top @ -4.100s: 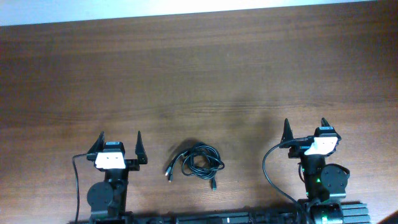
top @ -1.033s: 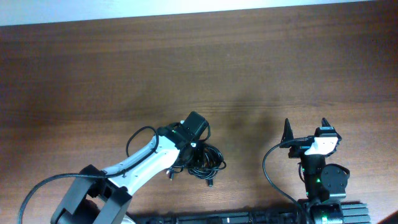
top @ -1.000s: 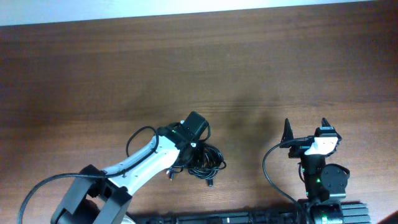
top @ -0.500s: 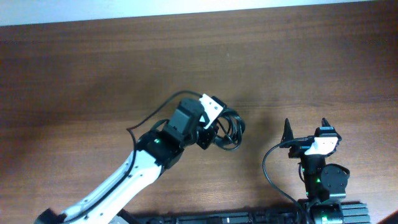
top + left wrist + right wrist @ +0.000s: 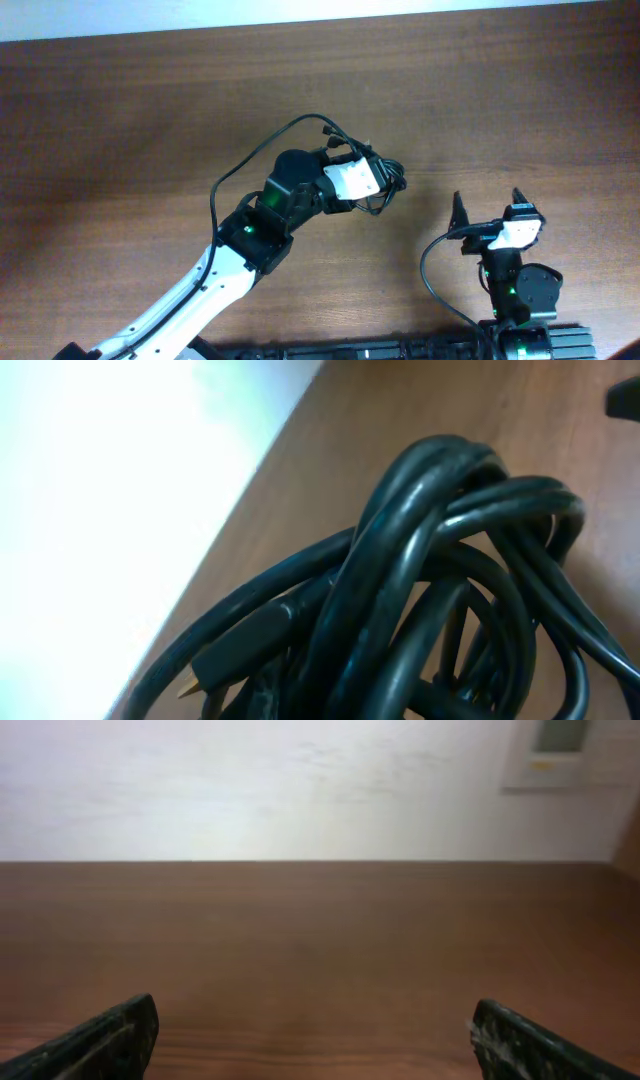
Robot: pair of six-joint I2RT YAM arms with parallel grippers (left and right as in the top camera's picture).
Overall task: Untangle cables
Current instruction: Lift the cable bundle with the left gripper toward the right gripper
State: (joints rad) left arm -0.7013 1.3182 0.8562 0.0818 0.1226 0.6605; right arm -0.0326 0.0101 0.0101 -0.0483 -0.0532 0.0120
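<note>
The cables are a tangled bundle of thin black cords, bunched at the tip of my left gripper, which is shut on them above the middle of the table. In the left wrist view the cables fill the frame as overlapping loops, and a small plug with a gold tip points to the lower left. My own fingers are hidden behind the loops there. My right gripper stands open near the front right of the table, with nothing between its fingers.
The brown wooden table runs to a pale wall at the far edge. The left arm's own thicker black wire arcs up beside its wrist. The right arm's wire loops beside its base.
My left arm reached to the bundle, shut on it, and carried it up and to the right, away from the front edge. The right arm has stayed still.
</note>
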